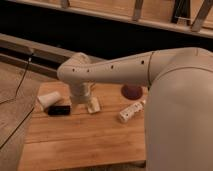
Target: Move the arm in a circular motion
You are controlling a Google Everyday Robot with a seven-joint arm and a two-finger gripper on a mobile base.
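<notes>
Nearest, filling the right side: the arm [177,110], glossy cream-white, reaches left above the wooden tabletop [80,142] to a bent elbow and drops toward the boards. Just past that, the hand [93,105] hangs well above the tabletop, open or closed impossible to tell, between a black block [59,109] and tipped white cup [48,100] on the left and a white dotted cylinder [131,112] and dark red round thing [132,91] on the right. Farthest back, a dark band [75,30] under a pale wooden ledge [105,9].
</notes>
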